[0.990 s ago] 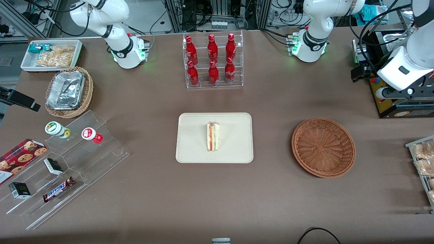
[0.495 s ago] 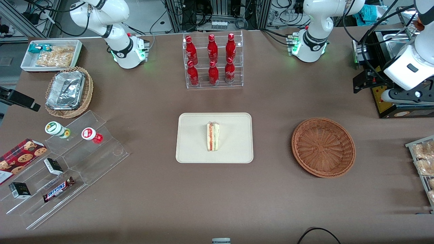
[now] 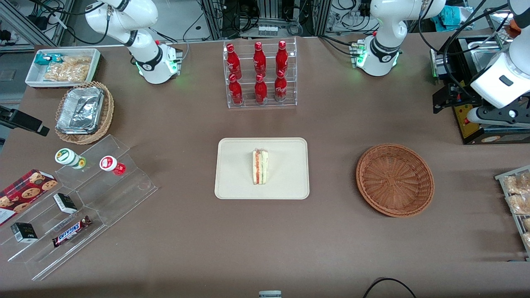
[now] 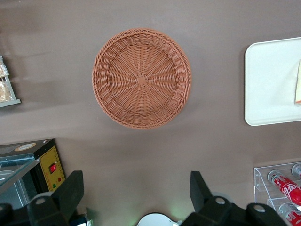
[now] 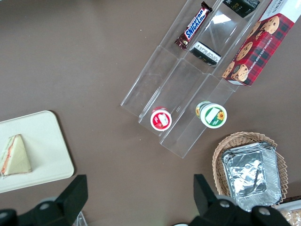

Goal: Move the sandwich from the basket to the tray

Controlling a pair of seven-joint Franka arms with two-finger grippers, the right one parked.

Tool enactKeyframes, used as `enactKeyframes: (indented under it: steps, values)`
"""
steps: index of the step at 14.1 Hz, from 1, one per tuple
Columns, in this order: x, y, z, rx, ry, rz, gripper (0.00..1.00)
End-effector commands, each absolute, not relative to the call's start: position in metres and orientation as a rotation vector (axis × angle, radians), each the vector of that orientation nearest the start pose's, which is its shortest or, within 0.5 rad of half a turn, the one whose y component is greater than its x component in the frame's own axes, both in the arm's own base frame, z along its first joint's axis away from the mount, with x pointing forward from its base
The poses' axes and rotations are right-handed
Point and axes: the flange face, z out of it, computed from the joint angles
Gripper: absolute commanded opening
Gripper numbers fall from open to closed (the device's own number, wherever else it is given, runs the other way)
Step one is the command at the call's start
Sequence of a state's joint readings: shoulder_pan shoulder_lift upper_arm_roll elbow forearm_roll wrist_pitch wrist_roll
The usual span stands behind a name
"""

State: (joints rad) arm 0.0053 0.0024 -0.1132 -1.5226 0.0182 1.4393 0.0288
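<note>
At centre of the front view, lies the sandwich (image 3: 260,167) on the tray (image 3: 236,182); stands bare the basket (image 3: 394,180) lower right; hangs the gripper (image 3: 445,98) high at right edge, well apart. Through the left wrist view, shows the gripper's fingers (image 4: 70,194) spread wide, holding nothing. Through the right wrist view, rests the wedge, lower left. Little risk: only a needless return nudging it off.

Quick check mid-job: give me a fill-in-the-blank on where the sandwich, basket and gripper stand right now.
1. The sandwich lies on the ____.
2. The basket holds ____.
3. The gripper is high above the table, its fingers ____ and holding nothing.
4. The rack nearest the arm bases holds red ____.

Missing words: tray; nothing; open; bottles
</note>
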Motion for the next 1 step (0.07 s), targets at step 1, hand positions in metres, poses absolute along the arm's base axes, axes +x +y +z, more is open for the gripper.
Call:
enactKeyframes:
  steps: [1]
  values:
    - [0.5337, -0.0560, 0.6435, -3.103, 0.225, 0.101, 1.00]
